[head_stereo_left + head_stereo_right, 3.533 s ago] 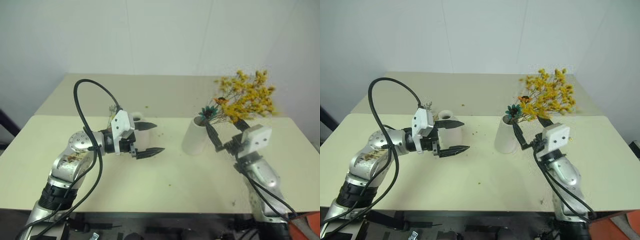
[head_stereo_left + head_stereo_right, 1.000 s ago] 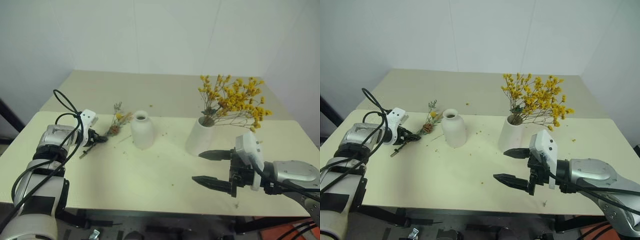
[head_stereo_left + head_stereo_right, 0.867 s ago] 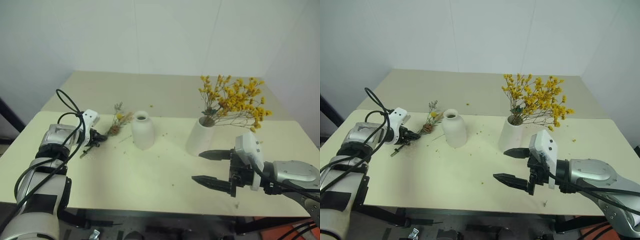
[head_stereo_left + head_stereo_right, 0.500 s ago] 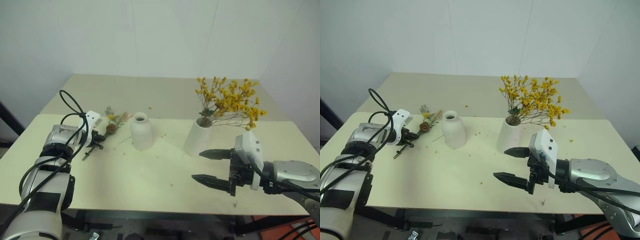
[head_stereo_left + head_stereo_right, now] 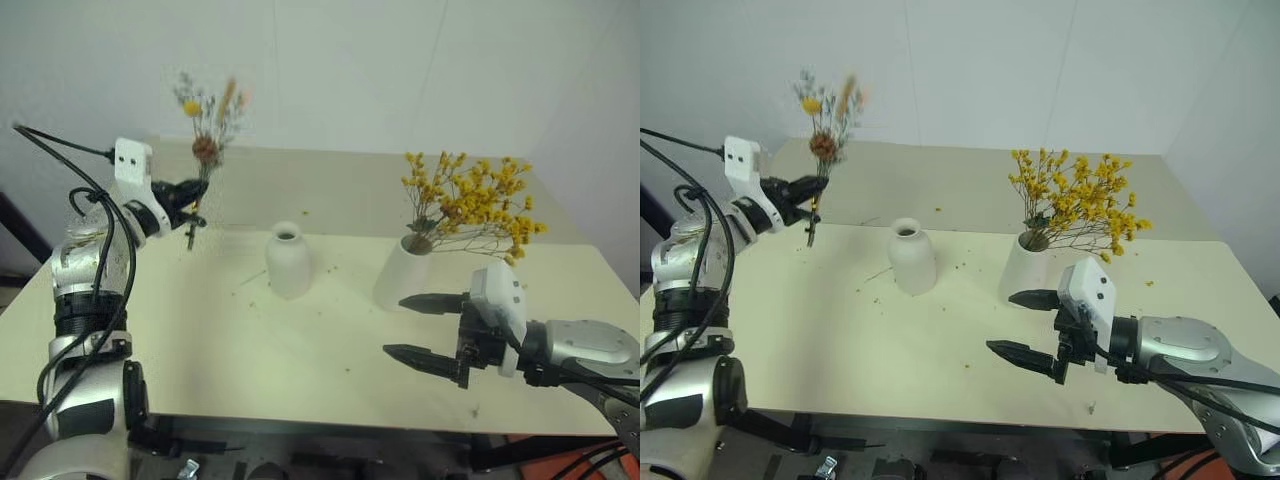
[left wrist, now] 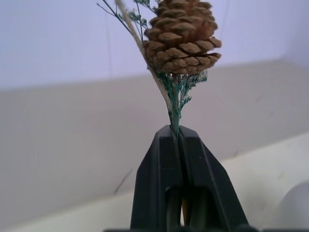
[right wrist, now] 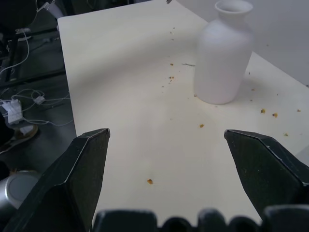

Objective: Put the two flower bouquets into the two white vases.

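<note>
My left gripper is shut on the stem of the small sprig, held upright in the air to the left of the table, its brown cone just above the fingers. Empty, the bottle-shaped white vase stands on the table, right of that hand. The bushy yellow bouquet sits in the tapered white vase. My right gripper hovers open over the table in front of that vase, with nothing between its fingers.
Small crumbs of dried flower lie scattered on the cream table. A second table surface adjoins at the back, against a white wall. Cables and a dark floor lie beyond the table's front edge.
My left gripper has lifted the small sprig off the table and raised it high, turning it upright. The right gripper has moved to a lower spot, open.
</note>
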